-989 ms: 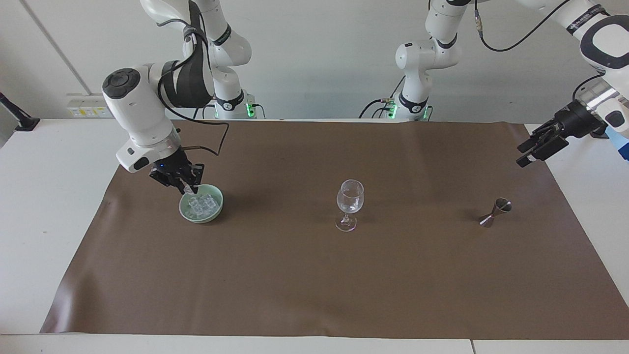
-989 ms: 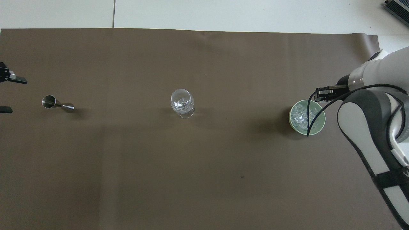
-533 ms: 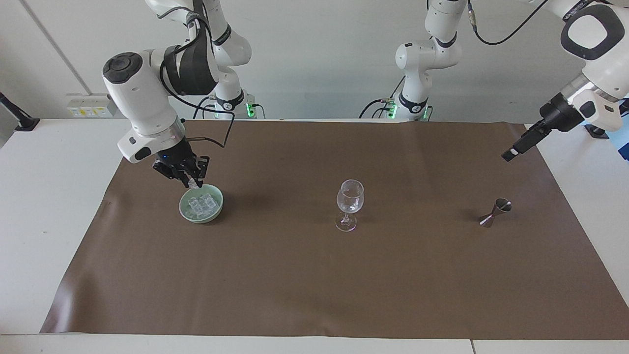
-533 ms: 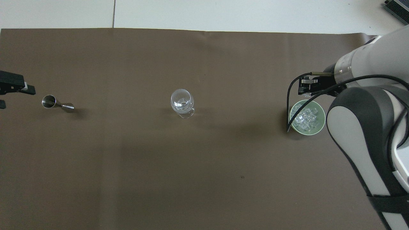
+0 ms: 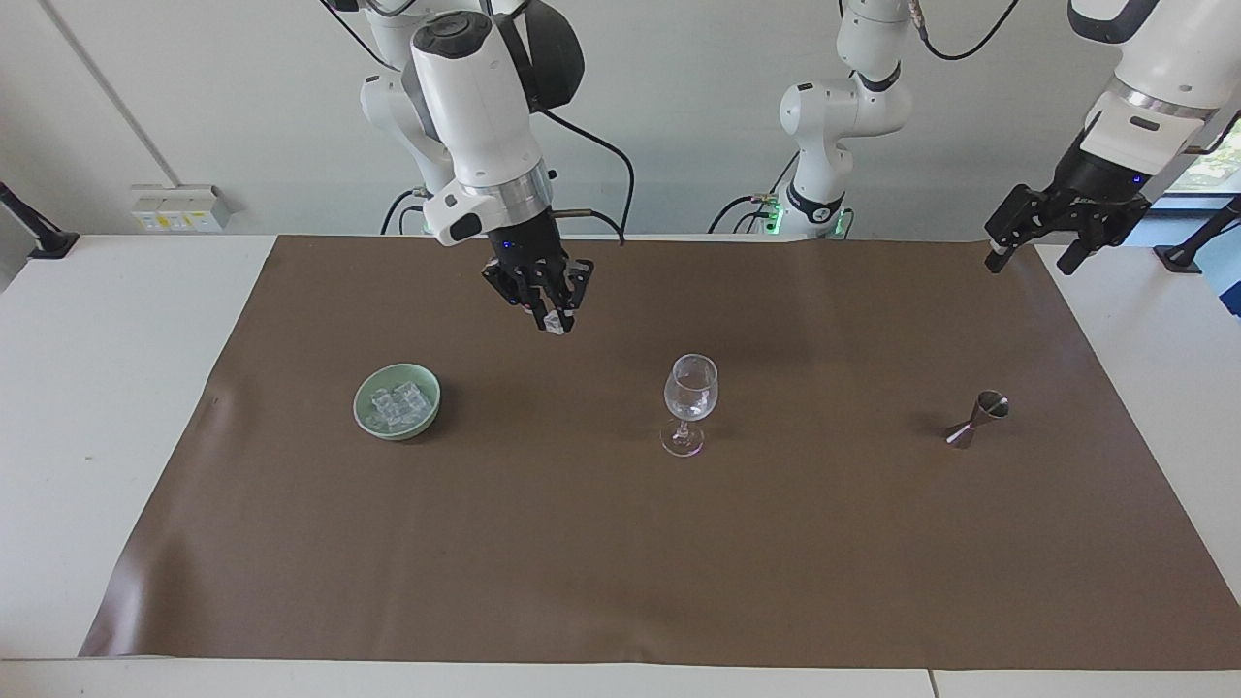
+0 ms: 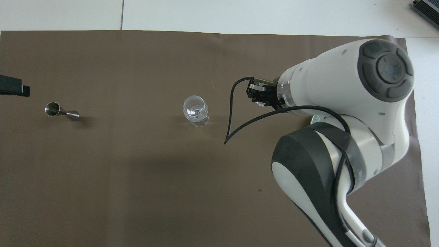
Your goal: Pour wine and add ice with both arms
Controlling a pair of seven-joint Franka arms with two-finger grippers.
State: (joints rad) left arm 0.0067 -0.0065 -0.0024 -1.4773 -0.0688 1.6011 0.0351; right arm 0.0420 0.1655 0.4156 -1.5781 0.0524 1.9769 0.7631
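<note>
The facing view looks from high across the white counter [image 5: 116, 388] toward both arms' bases. The overhead view looks steeply down, closer. Both share the brown mat [image 5: 620, 543] [image 6: 137, 192] and clear stemmed glass [image 5: 689, 402] [image 6: 196, 109].

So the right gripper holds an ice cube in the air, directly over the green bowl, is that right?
Not quite. The right gripper does hold an ice cube, but it is not over the green bowl; the facing view shows it over the brown mat, between the bowl and the wine glass.
</note>
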